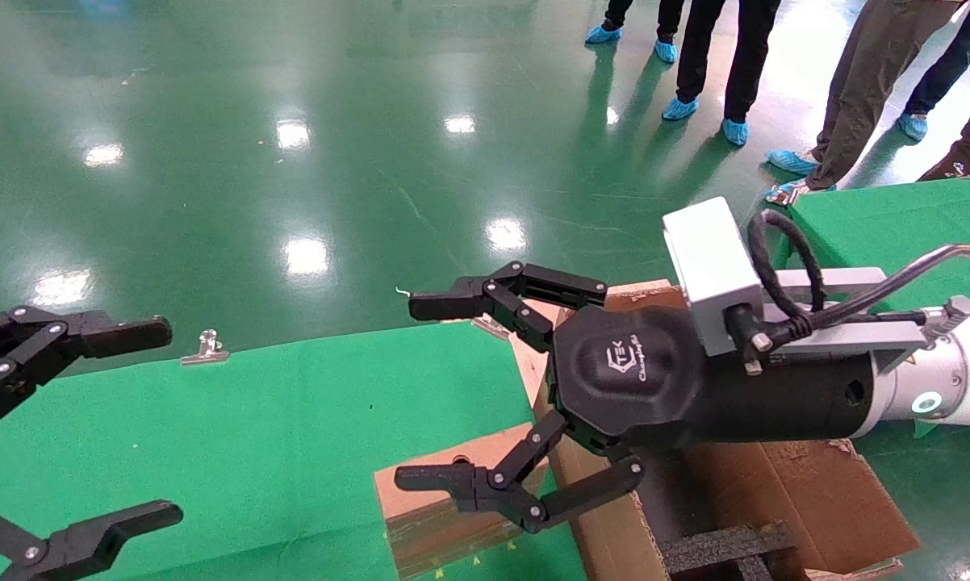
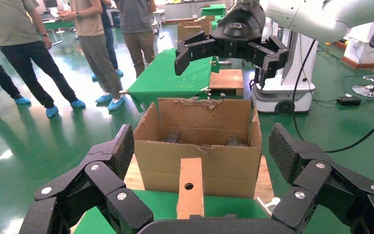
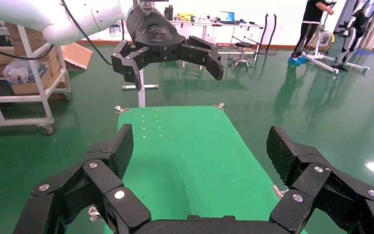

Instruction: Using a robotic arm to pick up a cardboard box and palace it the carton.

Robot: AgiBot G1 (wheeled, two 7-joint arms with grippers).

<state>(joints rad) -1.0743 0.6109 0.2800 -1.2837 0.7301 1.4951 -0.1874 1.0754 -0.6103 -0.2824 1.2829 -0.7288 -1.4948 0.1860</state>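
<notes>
The small brown cardboard box lies on the green table, touching the carton's near wall. Its narrow face with the round hole points up; in the left wrist view the cardboard box stands just ahead of the jaws. The big carton with torn flaps and black foam sits at the table's right end, also seen as the carton. The robotic arm's right gripper hovers open and empty above the box and the carton's edge. My left gripper hangs open at the far left.
Green cloth table with metal clips on its far edge. A second green table stands at the right. Several people in blue shoe covers stand on the green floor behind.
</notes>
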